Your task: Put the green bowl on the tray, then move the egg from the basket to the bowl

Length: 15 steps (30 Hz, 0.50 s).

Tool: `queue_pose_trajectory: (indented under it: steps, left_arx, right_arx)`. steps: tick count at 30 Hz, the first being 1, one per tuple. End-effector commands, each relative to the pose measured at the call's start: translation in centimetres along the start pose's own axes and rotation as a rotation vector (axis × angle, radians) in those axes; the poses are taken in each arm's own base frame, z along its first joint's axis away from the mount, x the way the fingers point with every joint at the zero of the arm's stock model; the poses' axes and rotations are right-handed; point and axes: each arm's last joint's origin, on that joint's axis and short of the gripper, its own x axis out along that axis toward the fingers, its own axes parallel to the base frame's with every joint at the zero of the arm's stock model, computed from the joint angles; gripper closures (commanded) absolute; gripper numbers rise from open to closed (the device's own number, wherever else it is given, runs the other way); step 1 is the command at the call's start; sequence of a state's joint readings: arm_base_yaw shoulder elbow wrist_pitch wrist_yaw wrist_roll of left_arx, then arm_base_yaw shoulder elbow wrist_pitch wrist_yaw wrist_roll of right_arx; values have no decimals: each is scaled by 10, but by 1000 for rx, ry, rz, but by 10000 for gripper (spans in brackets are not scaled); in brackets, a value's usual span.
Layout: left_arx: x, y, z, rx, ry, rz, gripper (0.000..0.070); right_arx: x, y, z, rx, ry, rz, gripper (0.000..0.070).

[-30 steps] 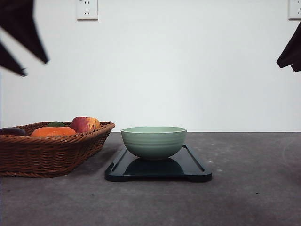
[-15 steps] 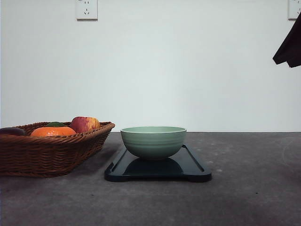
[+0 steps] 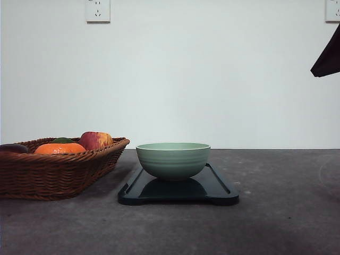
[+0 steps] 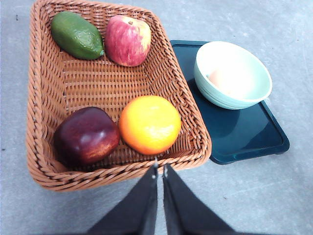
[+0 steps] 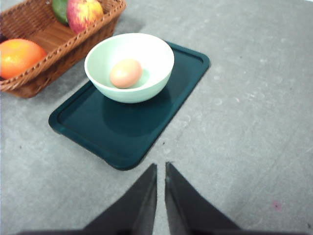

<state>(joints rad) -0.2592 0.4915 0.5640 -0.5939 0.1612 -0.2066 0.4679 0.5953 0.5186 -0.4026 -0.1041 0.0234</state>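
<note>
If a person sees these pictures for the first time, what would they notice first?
Probably the pale green ceramic bowl standing on the flat black tray, with a small light brown egg inside it. Beside the tray, the brown wicker basket holds a bright orange fruit and a red-yellow apple.

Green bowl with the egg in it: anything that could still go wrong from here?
Little, probably. The green bowl sits toward one end of the tray, close to the basket, so a low arm pass there might knock it. The egg lies loose inside and could roll if the bowl is bumped. Both claws, left claw and right claw, look shut and empty.
</note>
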Motion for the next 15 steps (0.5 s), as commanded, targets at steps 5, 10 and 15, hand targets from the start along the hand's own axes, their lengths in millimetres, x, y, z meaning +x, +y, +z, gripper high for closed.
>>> queue_pose_trajectory:
  steps: [5, 10, 15]
  left_arx:
    - [-1, -1, 3, -1, -14, -9, 700]
    - [-1, -1, 3, -1, -14, -9, 700]
    - [-1, 1, 2, 41, -31, 7, 700]
  right_arx:
    - [0, 1, 3, -9, -14, 5, 683]
    - [0, 1, 3, -10, -14, 5, 683]
    - [0, 1, 3, -9, -14, 5, 683]
